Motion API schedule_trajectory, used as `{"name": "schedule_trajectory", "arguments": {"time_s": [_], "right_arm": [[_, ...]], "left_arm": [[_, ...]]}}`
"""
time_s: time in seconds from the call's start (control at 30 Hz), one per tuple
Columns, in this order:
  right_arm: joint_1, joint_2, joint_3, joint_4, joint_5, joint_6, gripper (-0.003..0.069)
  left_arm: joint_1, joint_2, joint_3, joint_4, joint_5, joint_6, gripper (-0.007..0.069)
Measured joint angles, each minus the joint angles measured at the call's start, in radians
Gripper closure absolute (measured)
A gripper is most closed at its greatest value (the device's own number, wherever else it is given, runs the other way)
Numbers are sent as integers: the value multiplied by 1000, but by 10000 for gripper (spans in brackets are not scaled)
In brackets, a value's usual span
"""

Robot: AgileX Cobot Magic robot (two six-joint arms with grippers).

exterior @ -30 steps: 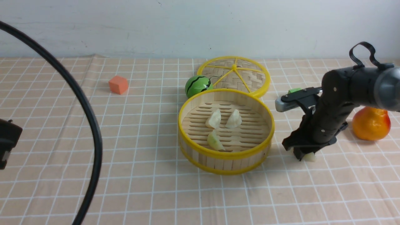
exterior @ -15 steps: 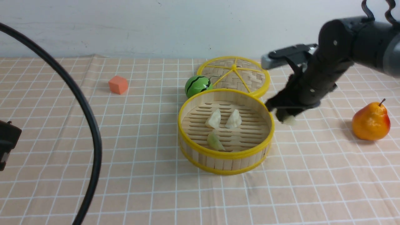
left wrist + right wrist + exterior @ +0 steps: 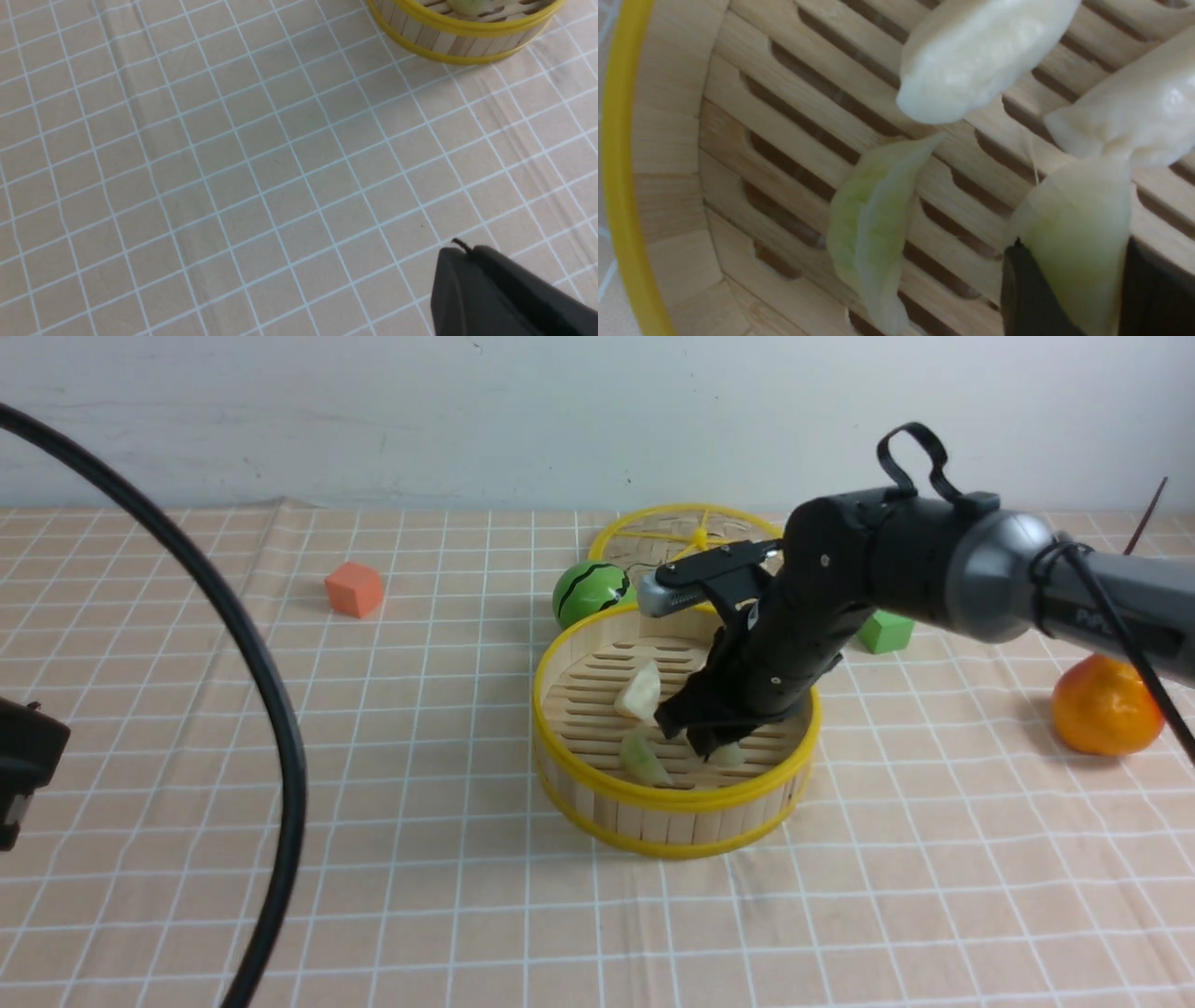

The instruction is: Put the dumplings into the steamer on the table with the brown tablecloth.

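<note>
The counter (image 3: 392, 896), clad in brown checked cloth, runs back to a pale wall (image 3: 560, 420). The right tool (image 3: 714, 728), partly parted, grasps a pale green dumpling (image 3: 1078, 242) inside the steamer (image 3: 672, 812), beside three others; the left tool (image 3: 462, 247) is clenched.

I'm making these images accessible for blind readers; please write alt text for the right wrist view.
A dark robot hand grips a pale green dumpling inside a bamboo steamer. A second green dumpling and two white dumplings lie on its slatted floor.
</note>
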Motion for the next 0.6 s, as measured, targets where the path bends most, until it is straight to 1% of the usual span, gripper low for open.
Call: {"name": "schedule_trajectory", "arguments": {"time_s": [0.1,0.13,0.17,0.2,0.23,0.27,0.3,0.37,0.43,0.5,0.57,0.6], "right_arm": [[0,2,-1,1,-4,0,413],[0,2,-1,2,-4,0,387],[0,2,-1,2,-4,0,383],[1,2,-6,2,9,5,339],[1,2,-7,2,9,6,334],[1,-7,-16,2,37,11,295],[1,-18,-23,2,56,12,272],[1,-49,-26,0,74,11,255],[1,-109,-26,1,96,-9,250],[1,-189,-26,13,112,-34,260],[1,-259,-26,32,127,-57,288],[1,-313,-15,48,128,-75,314]], "left_arm": [[0,-7,12,-19,0,0,636],[0,-26,41,-30,-3,0,635],[0,-29,41,-31,-5,0,635],[0,-64,95,-37,-25,0,635],[0,-69,95,-38,-29,0,635],[0,-114,153,-38,-56,0,635],[0,-148,203,-40,-83,0,635],[0,-209,277,-49,-125,-8,635],[0,-303,376,-75,-192,-36,635],[0,-385,478,-100,-257,-62,635],[0,-476,567,-121,-329,-85,635],[0,-520,611,-126,-372,-98,635]]}}
